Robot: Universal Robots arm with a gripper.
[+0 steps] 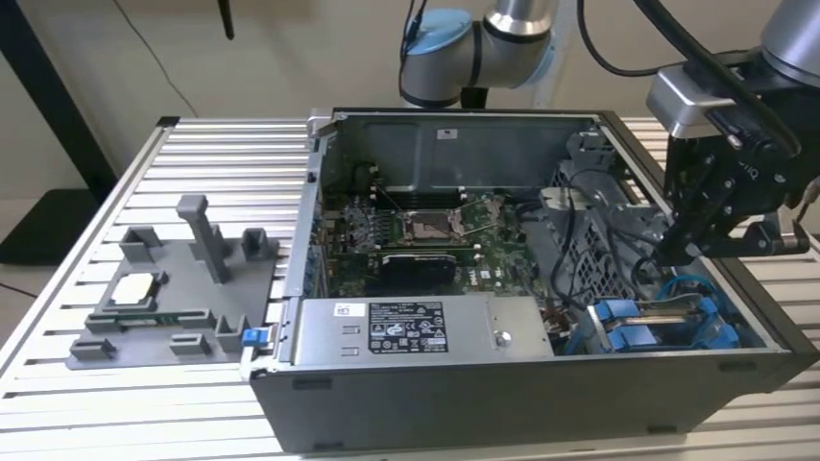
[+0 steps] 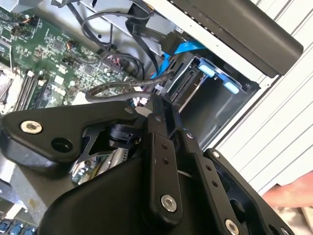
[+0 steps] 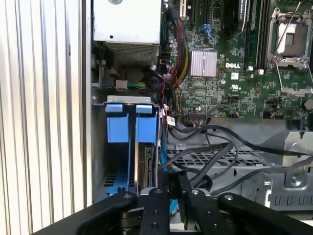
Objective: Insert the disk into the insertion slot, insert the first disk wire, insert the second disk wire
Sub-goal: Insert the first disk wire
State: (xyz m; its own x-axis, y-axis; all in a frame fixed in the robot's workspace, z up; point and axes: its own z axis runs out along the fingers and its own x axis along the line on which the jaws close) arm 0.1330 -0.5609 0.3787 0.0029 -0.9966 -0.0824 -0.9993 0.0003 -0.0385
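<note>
1. One arm (image 1: pixel 494 34) comes over the far wall of the open case (image 1: pixel 513 403) and bends down at the exterior view's right. It hangs the gripper (image 1: pixel 673 254) fingers-down inside the case, just above the drive cage.
2. In both wrist views the gripper's (image 2: pixel 159 100) black links converge and the fingers (image 3: pixel 156 205) are drawn close together. A black cable (image 2: pixel 122 88) passes right at the tips. I cannot tell whether it is pinched between them.
3. The disk (image 3: pixel 146 128) stands in the slot (image 2: pixel 215 110) at the case's near corner on the exterior view's right, just beneath the gripper.
4. Counts:
   - one disk carrier with two blue tabs (image 2: pixel 230 87) at the slot's mouth
   - one power supply (image 1: pixel 410 327) with a white sticker
   - one motherboard (image 1: pixel 410 240) with one processor socket (image 3: pixel 291 36)
   - a tangle of black cables (image 3: pixel 220 156) that I cannot count, lying over the perforated cage wall
5. The exterior view takes in the slatted table (image 1: pixel 192 134) and a grey fixture (image 1: pixel 180 288) beside the case, on that view's left.
6. The first wrist view looks straight down the disk's blue rails, with red and black wires (image 3: pixel 171 83) beside them.
7. The second wrist view shows the slot's grey inner wall from the side.
</note>
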